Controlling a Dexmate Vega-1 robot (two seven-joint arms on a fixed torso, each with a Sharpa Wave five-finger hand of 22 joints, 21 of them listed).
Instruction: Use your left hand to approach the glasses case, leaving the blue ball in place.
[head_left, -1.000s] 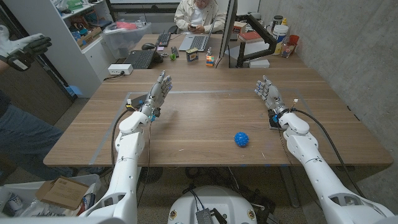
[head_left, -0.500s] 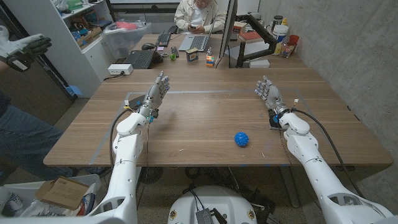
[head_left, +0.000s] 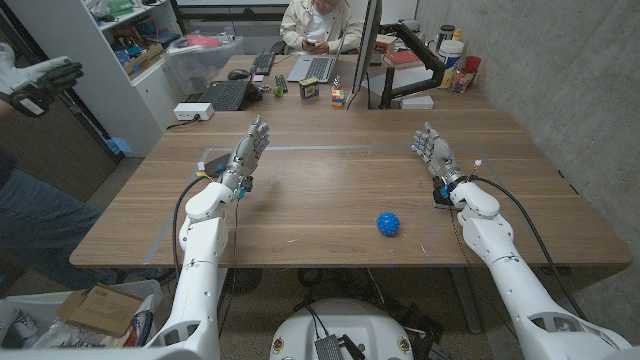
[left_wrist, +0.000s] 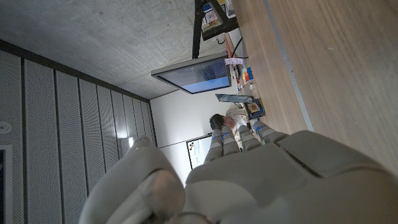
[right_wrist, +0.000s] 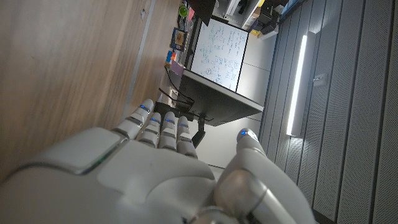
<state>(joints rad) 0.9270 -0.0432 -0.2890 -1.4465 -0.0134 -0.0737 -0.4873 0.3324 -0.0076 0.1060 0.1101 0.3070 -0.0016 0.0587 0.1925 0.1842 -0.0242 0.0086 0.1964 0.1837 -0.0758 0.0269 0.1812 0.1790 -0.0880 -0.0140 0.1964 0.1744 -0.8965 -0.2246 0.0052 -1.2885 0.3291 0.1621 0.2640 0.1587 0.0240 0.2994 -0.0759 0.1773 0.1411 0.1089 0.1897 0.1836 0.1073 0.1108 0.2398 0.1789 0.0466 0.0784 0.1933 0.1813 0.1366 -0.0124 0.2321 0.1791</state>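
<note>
A spiky blue ball (head_left: 388, 223) lies on the wooden table (head_left: 320, 200), near the front edge and right of the middle. My left hand (head_left: 247, 155) is raised above the table's left part with its fingers stretched out and nothing in it; its palm side shows in the left wrist view (left_wrist: 249, 180). A small dark shape (head_left: 213, 166) peeks out beside that wrist; I cannot tell whether it is the glasses case. My right hand (head_left: 432, 153) stands open over the right part, well behind the ball, and shows in the right wrist view (right_wrist: 155, 162).
Pale tape lines (head_left: 300, 148) mark the table top. At the far end stand a keyboard (head_left: 228, 95), a laptop (head_left: 318, 68), a monitor (head_left: 368, 50) and a colour cube (head_left: 338, 97), with a person seated behind. Another person's gloved hand (head_left: 40, 78) reaches in at the left.
My left hand and forearm have drifted slightly to the left. The right hand and the blue ball have stayed where they were.
</note>
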